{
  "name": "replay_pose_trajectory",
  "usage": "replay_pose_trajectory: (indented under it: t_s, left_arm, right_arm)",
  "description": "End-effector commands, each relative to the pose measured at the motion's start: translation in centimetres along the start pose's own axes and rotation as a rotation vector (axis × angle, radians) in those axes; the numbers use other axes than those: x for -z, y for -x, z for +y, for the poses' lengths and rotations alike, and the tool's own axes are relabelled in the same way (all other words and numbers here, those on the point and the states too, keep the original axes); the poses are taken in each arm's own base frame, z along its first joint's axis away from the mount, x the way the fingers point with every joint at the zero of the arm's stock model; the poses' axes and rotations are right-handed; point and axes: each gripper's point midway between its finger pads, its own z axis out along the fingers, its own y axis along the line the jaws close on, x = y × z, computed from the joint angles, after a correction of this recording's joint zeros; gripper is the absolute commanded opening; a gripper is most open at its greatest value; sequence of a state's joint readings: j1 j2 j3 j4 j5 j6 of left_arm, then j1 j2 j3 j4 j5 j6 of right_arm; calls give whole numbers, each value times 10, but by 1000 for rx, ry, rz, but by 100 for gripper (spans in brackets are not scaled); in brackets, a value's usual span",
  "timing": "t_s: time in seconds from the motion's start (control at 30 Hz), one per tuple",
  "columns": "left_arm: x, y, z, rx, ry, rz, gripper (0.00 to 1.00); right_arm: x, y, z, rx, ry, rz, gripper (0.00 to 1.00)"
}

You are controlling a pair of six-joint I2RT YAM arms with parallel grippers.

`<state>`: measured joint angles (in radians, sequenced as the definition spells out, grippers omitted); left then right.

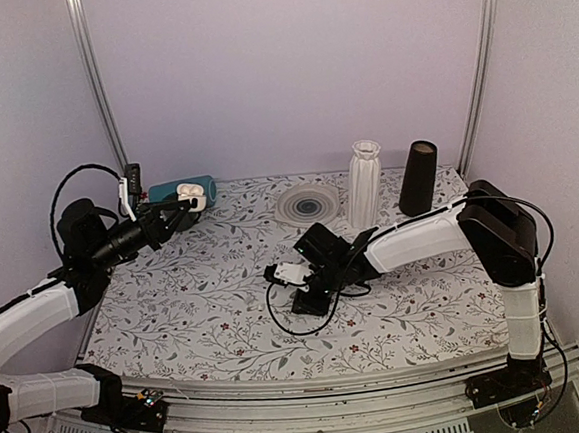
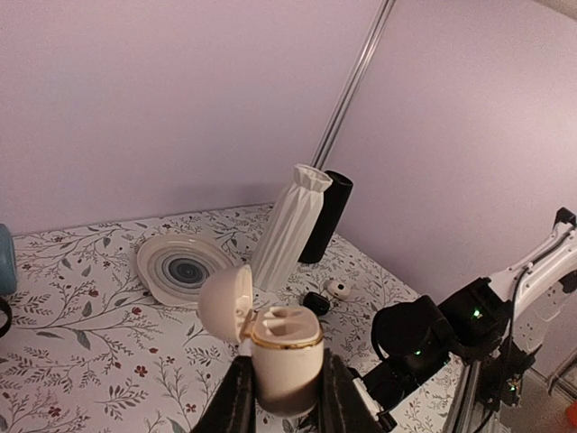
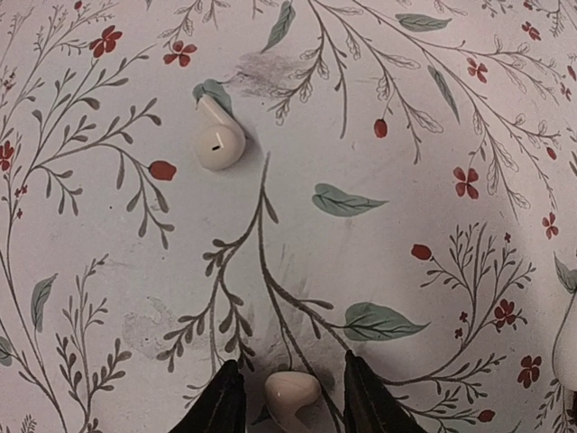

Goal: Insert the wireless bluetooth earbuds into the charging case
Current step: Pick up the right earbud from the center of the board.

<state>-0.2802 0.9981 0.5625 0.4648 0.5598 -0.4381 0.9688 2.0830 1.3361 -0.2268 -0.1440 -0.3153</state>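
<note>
The white charging case (image 2: 284, 347) stands upright in the air with its lid flipped open and both wells showing. My left gripper (image 2: 284, 383) is shut on its body, raised at the back left (image 1: 183, 207) of the table. One white earbud (image 3: 290, 394) lies on the floral tablecloth between the fingers of my right gripper (image 3: 291, 365). The jaws stand open, with a gap on each side of it. The other earbud (image 3: 219, 144) lies on the cloth further ahead to the left. In the top view the right gripper (image 1: 272, 273) is low over the table's middle.
A white ribbed vase (image 1: 364, 183), a black cup (image 1: 419, 177) and a ringed plate (image 1: 309, 204) stand along the back. A teal cylinder (image 1: 182, 190) lies behind the left gripper.
</note>
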Motion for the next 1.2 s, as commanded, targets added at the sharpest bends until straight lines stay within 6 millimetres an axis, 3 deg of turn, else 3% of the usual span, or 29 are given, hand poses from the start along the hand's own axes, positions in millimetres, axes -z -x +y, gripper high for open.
replay_pose_trajectory:
  t_s: [0.0, 0.37, 0.57, 0.9, 1.17]
  left_arm:
    - [2, 15, -3, -30, 1, -32, 0]
    - [2, 14, -3, -30, 1, -28, 0]
    - [0, 12, -4, -30, -11, -21, 0]
    - [-13, -5, -12, -19, -65, 34, 0]
    - [-31, -27, -33, -78, -118, 78, 0]
  right_arm:
    - [-5, 1, 3, 14, 2, 5, 37]
    - [-10, -8, 4, 1, 2, 29, 20]
    - [-1, -1, 0, -56, 29, -17, 11]
    - [26, 23, -16, -251, 158, -163, 10]
    - [71, 52, -26, -406, 327, -328, 10]
